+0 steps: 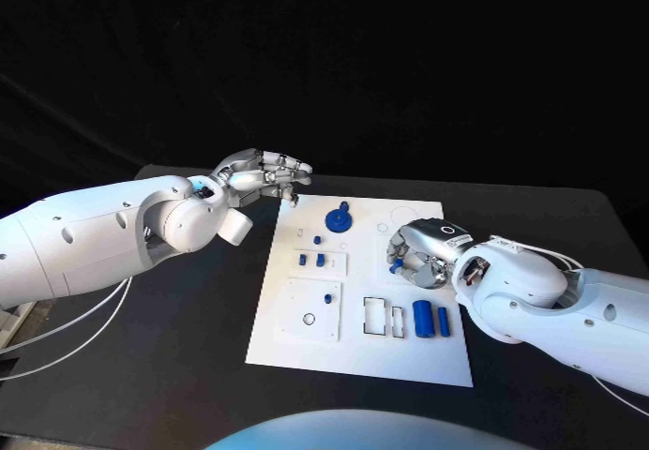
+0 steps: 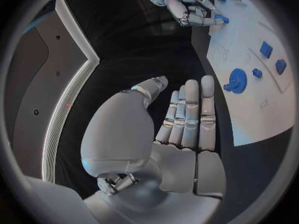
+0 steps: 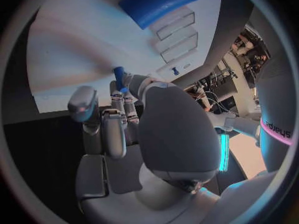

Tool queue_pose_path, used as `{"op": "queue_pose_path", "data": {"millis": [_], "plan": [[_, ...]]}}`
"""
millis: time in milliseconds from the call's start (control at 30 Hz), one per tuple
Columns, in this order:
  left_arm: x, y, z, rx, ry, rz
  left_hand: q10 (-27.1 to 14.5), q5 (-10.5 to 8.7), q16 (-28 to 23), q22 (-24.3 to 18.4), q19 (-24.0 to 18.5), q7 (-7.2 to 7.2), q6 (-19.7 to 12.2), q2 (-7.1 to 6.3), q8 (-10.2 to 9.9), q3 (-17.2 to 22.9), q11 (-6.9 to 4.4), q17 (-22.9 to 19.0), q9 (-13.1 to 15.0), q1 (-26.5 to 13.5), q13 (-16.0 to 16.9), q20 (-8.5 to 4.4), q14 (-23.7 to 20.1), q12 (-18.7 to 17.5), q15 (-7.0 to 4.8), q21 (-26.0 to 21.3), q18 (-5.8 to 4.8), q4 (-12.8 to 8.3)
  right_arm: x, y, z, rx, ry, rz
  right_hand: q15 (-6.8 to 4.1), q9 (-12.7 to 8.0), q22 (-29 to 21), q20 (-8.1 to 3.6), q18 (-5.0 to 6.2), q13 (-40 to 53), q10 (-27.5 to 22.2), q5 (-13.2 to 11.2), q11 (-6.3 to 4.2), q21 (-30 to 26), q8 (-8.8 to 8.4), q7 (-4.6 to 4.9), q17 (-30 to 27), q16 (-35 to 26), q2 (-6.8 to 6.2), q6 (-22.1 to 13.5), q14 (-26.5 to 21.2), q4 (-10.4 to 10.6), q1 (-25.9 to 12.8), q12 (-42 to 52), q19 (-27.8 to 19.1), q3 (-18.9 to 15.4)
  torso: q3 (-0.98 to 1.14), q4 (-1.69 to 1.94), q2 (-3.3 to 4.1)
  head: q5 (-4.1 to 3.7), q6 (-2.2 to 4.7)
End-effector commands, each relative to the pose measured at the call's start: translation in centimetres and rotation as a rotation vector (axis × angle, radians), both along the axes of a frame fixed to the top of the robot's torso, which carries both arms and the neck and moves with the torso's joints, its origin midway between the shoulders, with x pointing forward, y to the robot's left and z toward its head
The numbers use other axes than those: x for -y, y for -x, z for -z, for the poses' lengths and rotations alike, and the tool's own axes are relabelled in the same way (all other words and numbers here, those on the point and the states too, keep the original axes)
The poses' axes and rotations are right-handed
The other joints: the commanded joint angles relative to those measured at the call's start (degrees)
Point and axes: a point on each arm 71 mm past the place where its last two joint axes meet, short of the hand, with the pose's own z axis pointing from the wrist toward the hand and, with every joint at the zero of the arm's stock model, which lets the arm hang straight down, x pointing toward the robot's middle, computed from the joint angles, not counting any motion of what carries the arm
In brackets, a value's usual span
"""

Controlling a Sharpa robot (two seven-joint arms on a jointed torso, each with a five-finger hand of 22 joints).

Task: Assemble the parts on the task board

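The white task board (image 1: 354, 352) lies mid-table. My right hand (image 1: 422, 251) hovers over its right side and pinches a small blue peg (image 1: 395, 267) at its fingertips; the right wrist view shows the peg (image 3: 117, 75) held well above the board (image 3: 74, 45). My left hand (image 1: 264, 173) is off the board's far left corner, its fingers (image 2: 187, 114) stretched out side by side and holding nothing. On the board sit a blue round part (image 1: 339, 220), two small blue blocks (image 1: 314, 260) and two blue cylinders (image 1: 433, 319).
Two rectangular slots (image 1: 385, 319) lie beside the cylinders, and a square plate with holes (image 1: 311, 307) sits at the board's near left. Black table (image 1: 189, 356) surrounds the board. In the left wrist view the right hand (image 2: 190, 7) appears beyond the round part (image 2: 237, 78).
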Motion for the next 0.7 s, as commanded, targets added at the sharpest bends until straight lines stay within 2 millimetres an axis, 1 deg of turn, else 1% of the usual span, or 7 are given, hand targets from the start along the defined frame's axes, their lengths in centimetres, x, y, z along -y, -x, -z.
{"op": "queue_pose_path", "data": {"millis": [33,67,233,467,600,700], "plan": [[0.3,0.1,-0.1,-0.002,0.009,0.02,-0.3,-0.09,0.2,-0.1,0.0,-0.06,-0.4,0.2,0.4,-0.4,-0.12,-0.1,0.1,-0.3,-0.1,0.45,-0.4,0.2,0.1,-0.3,0.63,0.1,-0.1,0.1,-0.2,0.052,0.004,-0.003,-0.41,0.2,0.7,-0.48,-1.2,2.3,4.1,-0.1,-3.69,0.5,0.27,0.05,0.5,0.2,0.85,0.5,2.8,-0.6,-0.2,0.4,0.1,0.2,0.02,0.03,0.01,0.13,0.03],[0.3,0.1,-0.1,-0.003,0.009,0.02,-0.3,-0.09,0.2,-0.1,0.0,-0.06,-0.4,0.2,0.4,-0.4,-0.12,-0.1,0.1,-0.3,-0.1,0.45,-0.4,0.2,0.1,-0.3,0.63,0.1,-0.1,0.2,-0.3,0.057,-0.002,-0.004,-0.46,0.4,0.9,-0.55,-1.23,2.5,4.3,-0.1,-3.78,0.6,0.34,0.01,0.5,0.2,0.89,0.6,2.8,-0.9,-0.4,0.5,0.1,0.3,0.01,0.02,0.03,0.16,0.07],[0.3,0.0,-0.1,-0.003,0.009,0.02,-0.3,-0.09,0.2,-0.1,0.0,-0.06,-0.4,0.2,0.4,-0.4,-0.12,-0.1,0.1,-0.3,-0.1,0.45,-0.4,0.2,0.1,-0.3,0.63,0.1,-0.2,0.5,-0.8,0.068,-0.021,-0.009,-0.49,0.5,1.0,-0.59,-1.28,2.6,4.3,-0.1,-3.81,0.9,0.37,-0.02,0.6,0.3,0.84,0.6,2.9,-1.2,-0.5,0.5,0.2,0.4,-0.02,-0.03,-0.05,0.33,0.13],[0.4,-0.1,0.0,-0.003,0.009,0.021,-0.3,-0.08,0.3,-0.1,0.0,-0.05,-0.5,0.28,0.6,-0.5,-0.11,-0.1,0.1,-0.4,-0.1,0.47,-0.4,0.3,0.11,-0.4,0.63,0.2,-0.7,1.4,-2.5,0.07,-0.061,-0.028,-0.5,0.5,1.1,-0.61,-1.31,2.7,4.3,-0.1,-3.82,1.0,0.38,-0.02,0.7,0.3,0.81,0.6,2.9,-1.3,-0.6,0.5,0.3,0.4,0.02,-0.06,-0.06,0.6,0.18],[0.4,-0.1,0.0,-0.003,0.009,0.021,-0.3,-0.08,0.3,-0.1,0.0,-0.05,-0.5,0.28,0.6,-0.5,-0.11,-0.1,0.1,-0.4,-0.1,0.47,-0.4,0.3,0.11,-0.4,0.63,0.2,-1.4,2.2,-3.3,0.069,-0.085,-0.053,-0.5,0.5,1.1,-0.62,-1.31,2.7,4.3,-0.1,-3.81,1.0,0.38,-0.03,0.6,0.3,0.8,0.6,2.9,-1.3,-0.6,0.5,0.3,0.4,-0.04,-0.1,-0.06,0.68,0.22],[0.5,-0.1,0.0,-0.003,0.01,0.022,-0.3,-0.08,0.3,-0.1,0.0,-0.05,-0.5,0.28,0.6,-0.5,-0.11,-0.1,0.1,-0.4,-0.1,0.47,-0.4,0.3,0.11,-0.4,0.63,0.2,-2.3,2.9,-3.7,0.064,-0.111,-0.081,-0.51,0.6,1.1,-0.63,-1.31,2.7,4.2,0.0,-3.81,1.0,0.37,-0.03,0.6,0.3,0.83,0.6,2.9,-1.5,-0.7,0.4,0.2,0.5,-0.01,-0.09,-0.03,0.72,0.22]]}}
